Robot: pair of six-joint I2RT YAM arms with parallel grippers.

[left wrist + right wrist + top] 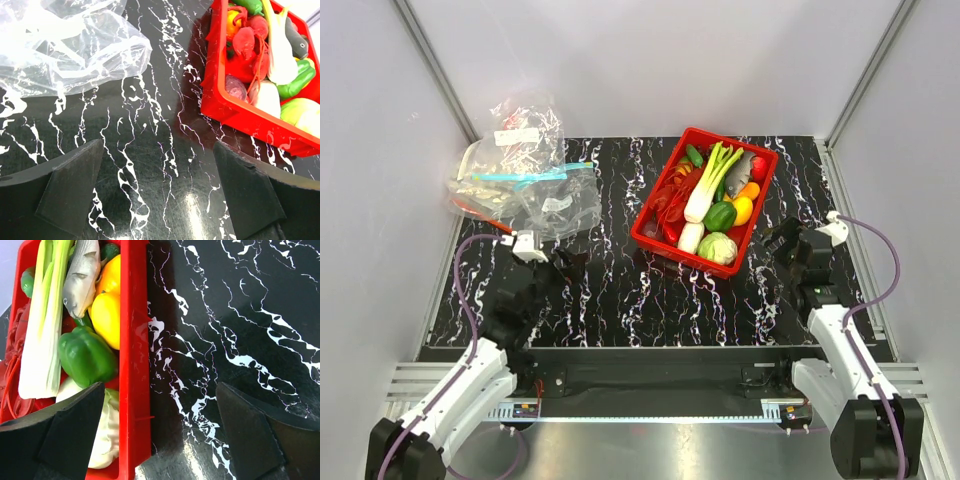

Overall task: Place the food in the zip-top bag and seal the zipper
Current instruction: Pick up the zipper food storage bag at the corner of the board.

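The zip-top bag lies crumpled at the table's far left, its teal-blue zipper facing the wall; part of the bag shows in the left wrist view. The food lies in a red basket: a leek, a white radish piece, a pale round piece and a small green vegetable. My left gripper is open and empty over bare table, between bag and basket. My right gripper is open and empty, its jaws to the right of the basket's right wall. The leek lies left of it.
A second clear bag with a red strip and small white pieces lies under and behind the teal one. The basket also holds a grey fish, yellow produce, a green pepper and red toys. White walls enclose the table.
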